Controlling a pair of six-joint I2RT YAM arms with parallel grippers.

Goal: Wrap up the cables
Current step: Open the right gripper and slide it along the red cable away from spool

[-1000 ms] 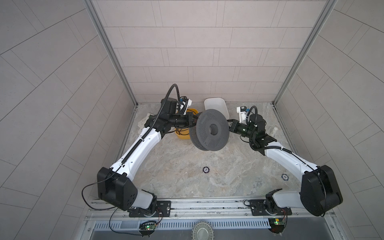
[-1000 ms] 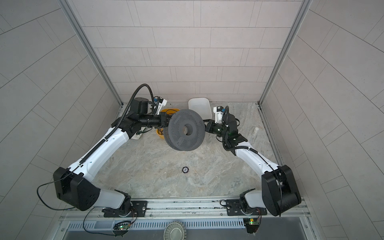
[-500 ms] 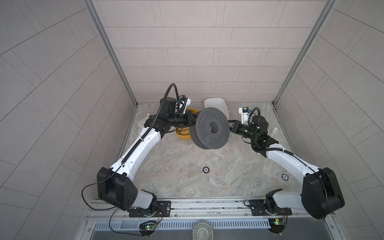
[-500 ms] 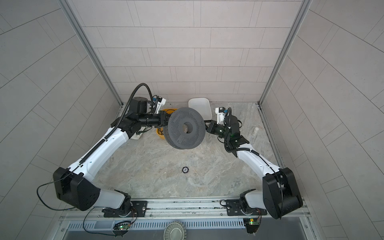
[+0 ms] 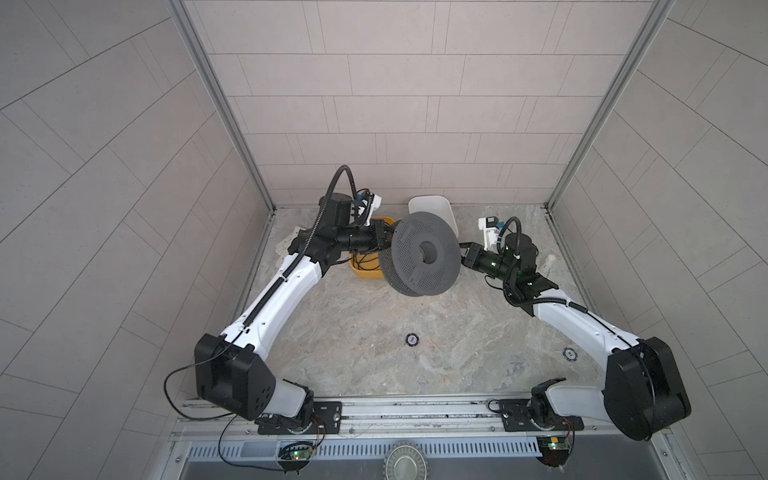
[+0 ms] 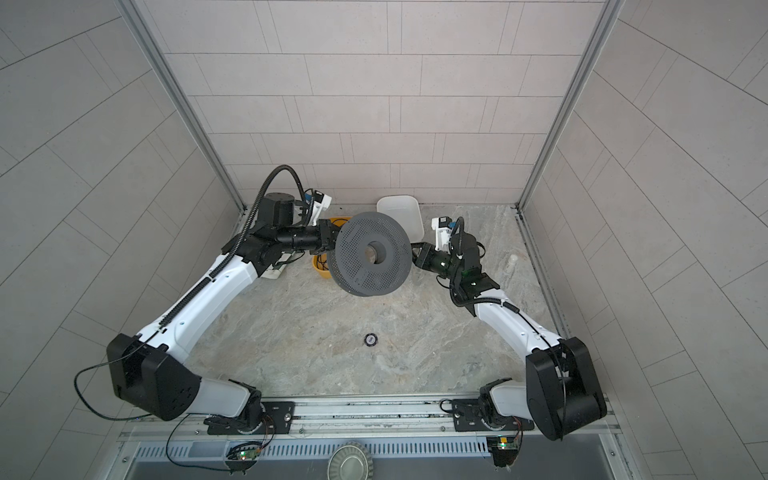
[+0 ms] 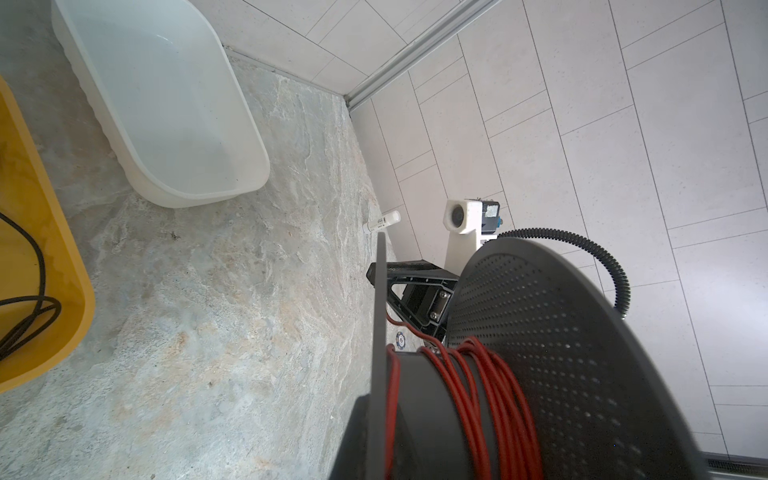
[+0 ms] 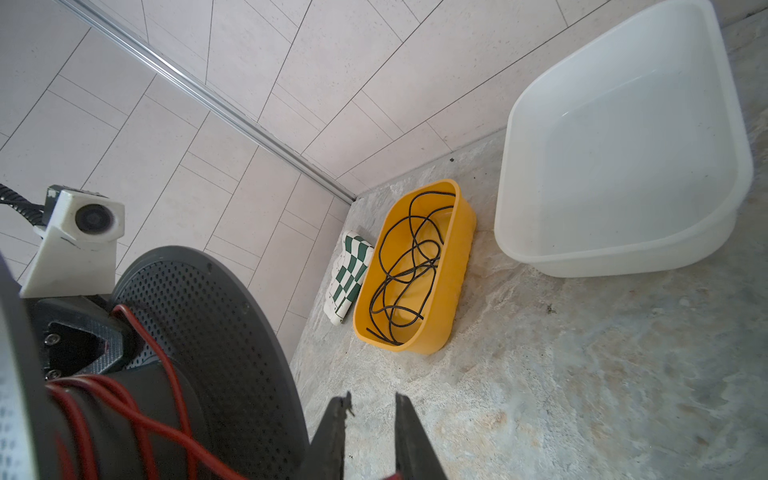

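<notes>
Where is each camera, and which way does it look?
Both top views: high at the front, looking down on the table; left arm and right arm meet at the gray spool.
Left wrist: rides the left arm, faces the spool's red wire, white tub and right arm's camera.
Right wrist: rides the right arm, looks past its parted jaws at the yellow tub with black cable.
Wrist views share spool, wire, tubs.

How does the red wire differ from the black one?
The red wire is wound in loops round the grey spool; the black cable lies loose and tangled. The red wire is up off the table; the black cable sits in the yellow tub. Both are long and thin.
</notes>
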